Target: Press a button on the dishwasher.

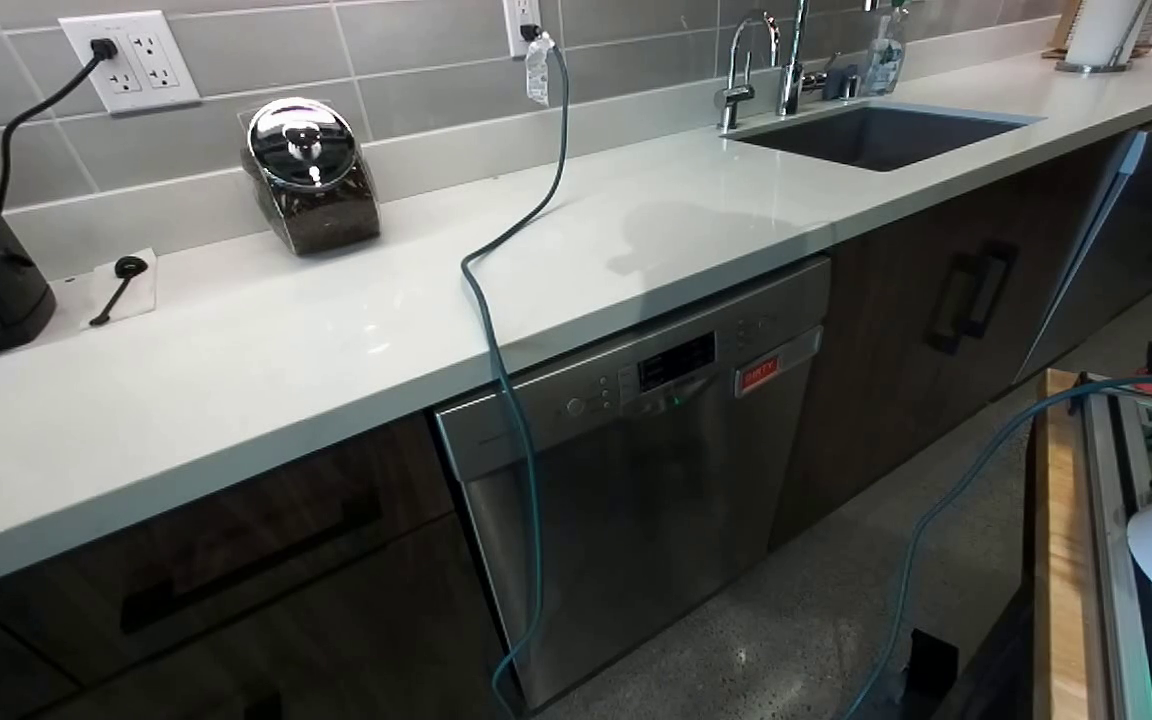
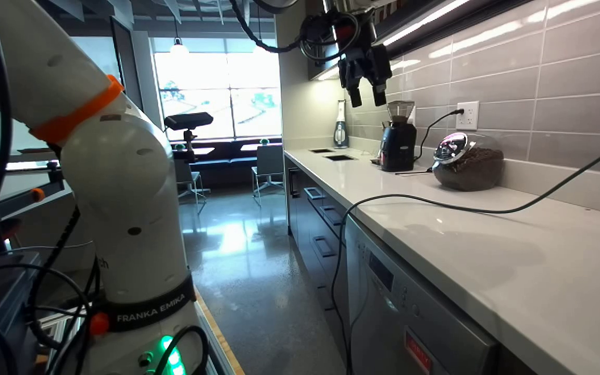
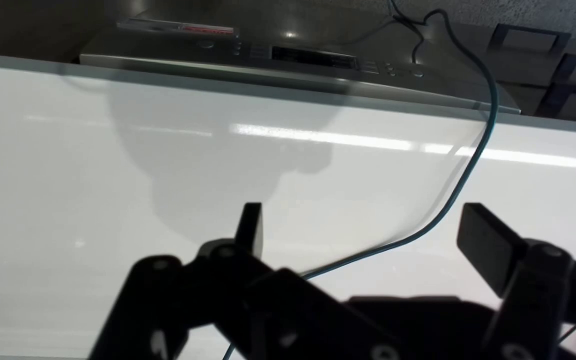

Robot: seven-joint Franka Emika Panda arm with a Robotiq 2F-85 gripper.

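Note:
The dishwasher is a grey metal front under the counter. It also shows in an exterior view and at the top of the wrist view. Its top control strip has a dark display, small buttons, a round button and a red "DIRTY" label. A green light glows below the display. My gripper hangs high above the counter, pointing down, apart from the dishwasher. In the wrist view its fingers are wide apart with nothing between them; the counter lies below.
A teal cable runs from the wall outlet across the white counter and down over the dishwasher's front. A glass jar and a black grinder stand on the counter. A sink and dark cabinets flank it.

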